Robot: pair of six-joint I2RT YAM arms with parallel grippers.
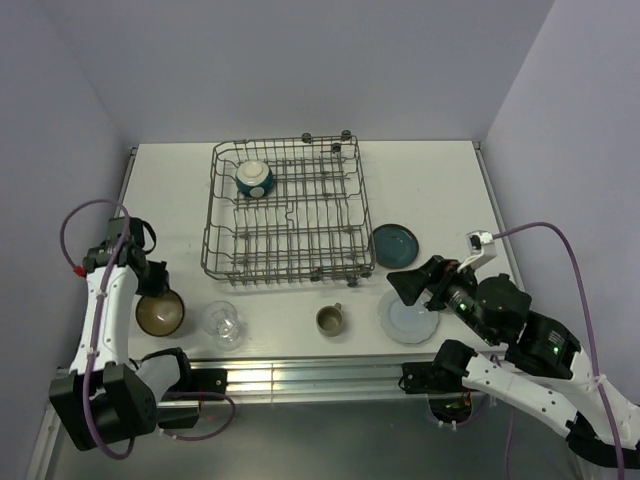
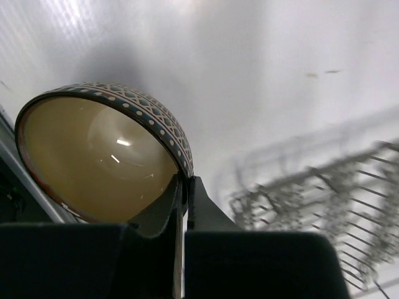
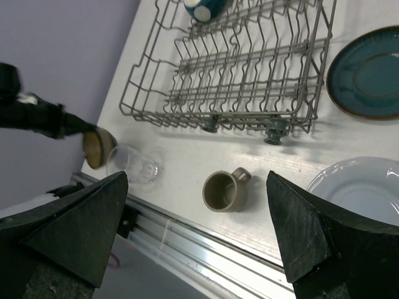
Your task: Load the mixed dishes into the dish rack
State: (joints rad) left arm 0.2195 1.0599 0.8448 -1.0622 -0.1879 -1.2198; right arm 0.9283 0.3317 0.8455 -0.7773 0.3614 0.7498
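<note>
Clearly the dark brown bowl (image 2: 93,156) is the piece in hand. It is at the near left of the bench (image 1: 440,190), tipped so its tan inside faces the wrist camera, well short of the dish rack (image 1: 285,215). The left pincer (image 2: 185,187) is closed down thin on the rim, the wall nipped between its fingers, a hold that should suit carrying the bowl tilted and slotting it between tines. Whether the bowl is quite clear of the bench I cannot tell.

The rack stands mid-bench toward the far side, and a teal bowl (image 1: 253,178) already sits in its far left corner. Along the near edge wait the clear glass (image 1: 222,322), just beside the held bowl, and the olive-grey mug (image 1: 331,320). Right of the rack lie the teal plate (image 1: 396,245) and the pale-blue plate (image 1: 408,318). The right pincer (image 1: 405,285) hovers by the pale-blue one, spread wide and empty, probably to leave the left arm room.
</note>
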